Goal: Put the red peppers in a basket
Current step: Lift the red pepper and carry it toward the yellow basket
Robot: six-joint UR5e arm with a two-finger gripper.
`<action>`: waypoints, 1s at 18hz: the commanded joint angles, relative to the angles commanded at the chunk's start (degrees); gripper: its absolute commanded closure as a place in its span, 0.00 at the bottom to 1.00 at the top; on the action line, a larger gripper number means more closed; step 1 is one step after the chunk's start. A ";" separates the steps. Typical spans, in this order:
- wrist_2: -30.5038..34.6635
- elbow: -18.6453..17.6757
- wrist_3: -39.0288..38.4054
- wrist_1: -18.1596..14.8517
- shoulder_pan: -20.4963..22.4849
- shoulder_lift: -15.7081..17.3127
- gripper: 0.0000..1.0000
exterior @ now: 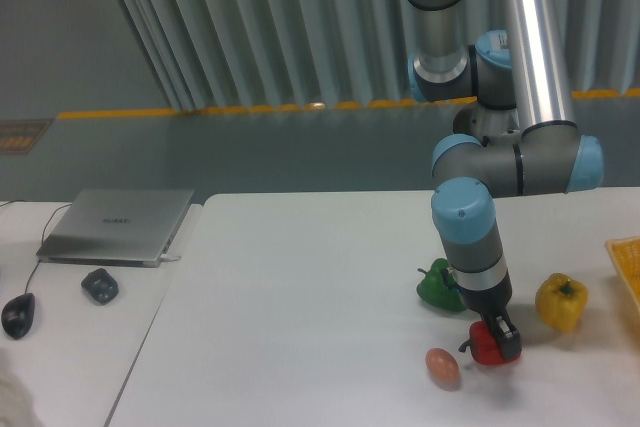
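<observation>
The red pepper (pixel 487 348) is held up above the white table at the front right, with its dark stem pointing left. My gripper (pixel 497 336) is down on it, its dark fingers around the pepper's top and right side, seemingly shut on it. The pepper is well clear of the table. The basket (pixel 626 265) shows only as an orange-yellow lattice edge at the far right edge of the view.
A green pepper (pixel 437 285) lies just behind-left of the gripper. A yellow pepper (pixel 561 301) stands to the right. A pinkish-brown egg-shaped item (pixel 442 366) lies left of the red pepper. A laptop (pixel 118 224), a mouse (pixel 17 314) and a small dark object (pixel 100 285) are at the left.
</observation>
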 joint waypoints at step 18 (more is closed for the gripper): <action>-8.09 7.12 0.09 -3.69 13.27 9.06 0.68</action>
